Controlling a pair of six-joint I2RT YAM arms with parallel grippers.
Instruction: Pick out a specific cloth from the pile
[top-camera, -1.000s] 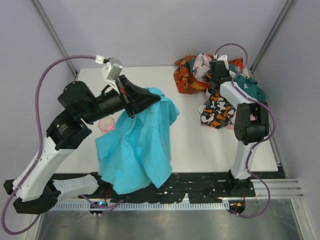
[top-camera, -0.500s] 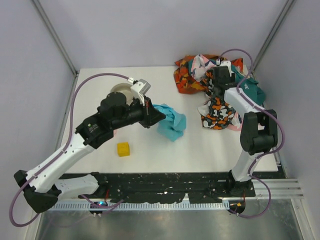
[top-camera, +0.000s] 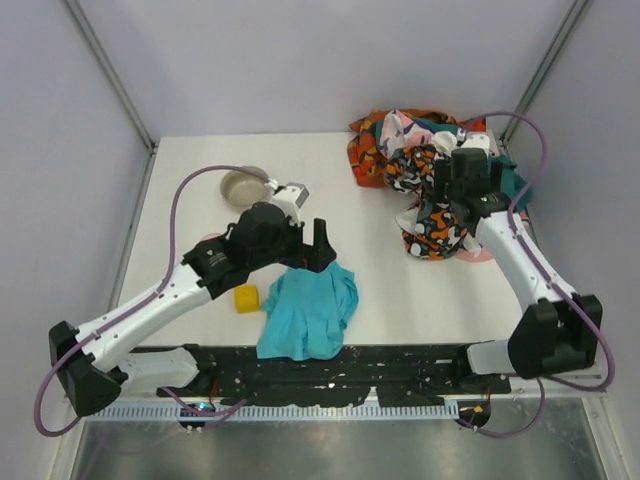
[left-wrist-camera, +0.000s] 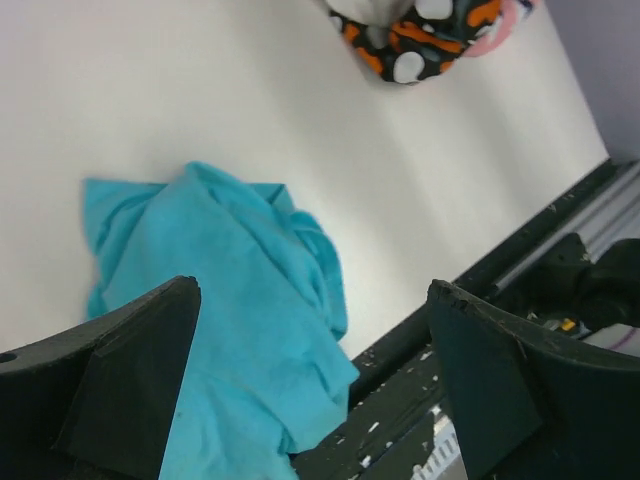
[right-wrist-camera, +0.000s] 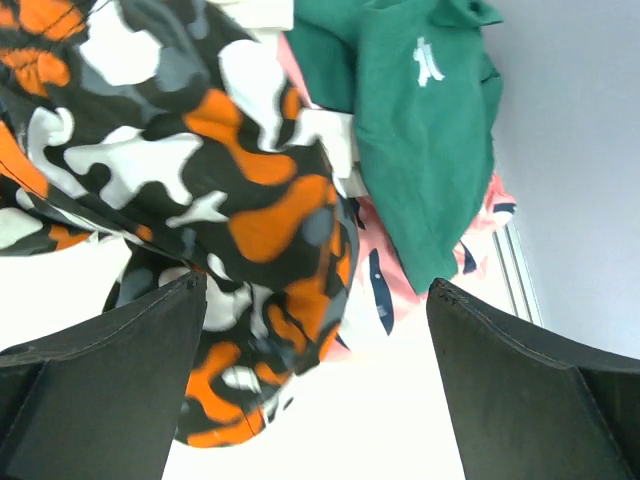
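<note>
Both grippers wide open, nothing held in either.

Left gripper (top-camera: 308, 258): fingers spread over the far end of the cloth (top-camera: 305, 315). In the wrist view the gripper (left-wrist-camera: 312, 300) has the cloth (left-wrist-camera: 230, 300) lying below and between the fingers, not pinched. Can't tell if the fingertips touch the fabric.

Cloth location: turquoise, crumpled, down on the table (top-camera: 400, 290), front-centre, well apart from the pile (top-camera: 420, 150). Its near end reaches the black strip (top-camera: 400, 365) along the table's near edge. Yellow block (top-camera: 246, 298) sits just beside its left side. Small bowl (top-camera: 243, 185) is further back on the left, behind my left arm.

Right gripper (top-camera: 440, 200): over the near part of the pile at the back-right corner. The wrist view puts the gripper (right-wrist-camera: 315, 290) above the black cloth with orange and white blotches (right-wrist-camera: 250, 200). Teal-green cloth (right-wrist-camera: 420, 130) lies to its right, with a small white mark on it. Pink piece (right-wrist-camera: 370, 280) shows between those two, partly under both. Contact with the pile: can't tell. Orange patterned fabric (top-camera: 370, 150) is at the pile's left end.
</note>
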